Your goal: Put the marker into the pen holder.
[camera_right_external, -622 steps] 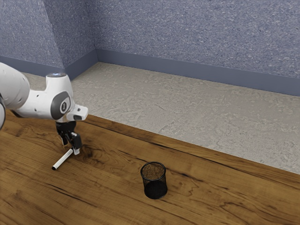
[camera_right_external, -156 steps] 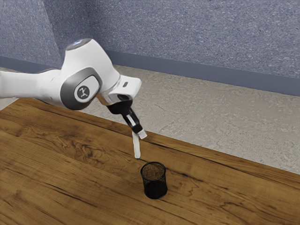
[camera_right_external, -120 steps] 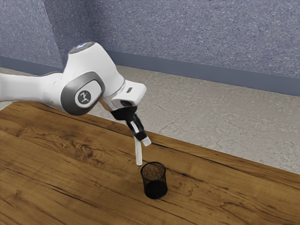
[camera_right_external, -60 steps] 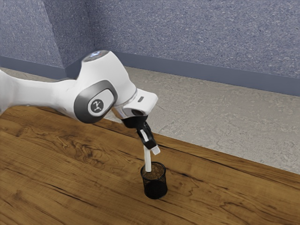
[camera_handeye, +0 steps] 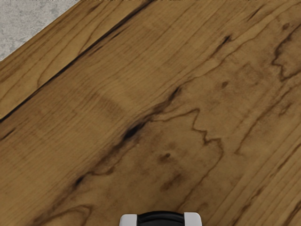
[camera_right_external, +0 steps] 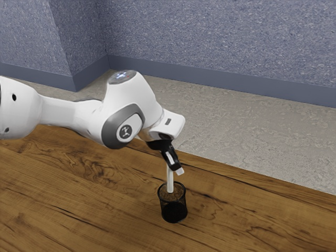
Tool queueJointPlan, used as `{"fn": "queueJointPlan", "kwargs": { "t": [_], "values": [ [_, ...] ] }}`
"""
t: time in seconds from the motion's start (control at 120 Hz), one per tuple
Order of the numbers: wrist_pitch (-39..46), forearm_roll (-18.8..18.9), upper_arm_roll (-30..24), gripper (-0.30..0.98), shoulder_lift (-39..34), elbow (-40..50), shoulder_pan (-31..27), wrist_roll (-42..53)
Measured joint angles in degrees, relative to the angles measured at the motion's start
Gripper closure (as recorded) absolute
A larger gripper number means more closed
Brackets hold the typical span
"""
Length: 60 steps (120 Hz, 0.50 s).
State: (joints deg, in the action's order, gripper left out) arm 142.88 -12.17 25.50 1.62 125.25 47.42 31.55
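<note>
The gripper (camera_right_external: 177, 169) is grasping the marker (camera_right_external: 170, 181) near its upper end, just above the holder (camera_right_external: 174, 212) — the marker hangs close to upright. Its lower end is at the holder's mouth — how far in, I cannot tell. The holder stands upright on the wooden surface (camera_right_external: 94, 210).

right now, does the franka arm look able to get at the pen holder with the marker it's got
Yes, most likely: the gripper holds the marker steeply, lower end at the mouth of the upright pen holder. I see nothing blocking that opening, though how deep the tip sits is unclear.
</note>
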Motion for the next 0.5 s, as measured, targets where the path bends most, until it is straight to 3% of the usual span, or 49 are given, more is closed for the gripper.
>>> {"fn": "queueJointPlan", "kwargs": {
  "t": [0.5],
  "values": [
    [3.2, -0.5, -0.4, 0.75, 5.3, -1.8, -0.7, 0.3]
  ]
}}
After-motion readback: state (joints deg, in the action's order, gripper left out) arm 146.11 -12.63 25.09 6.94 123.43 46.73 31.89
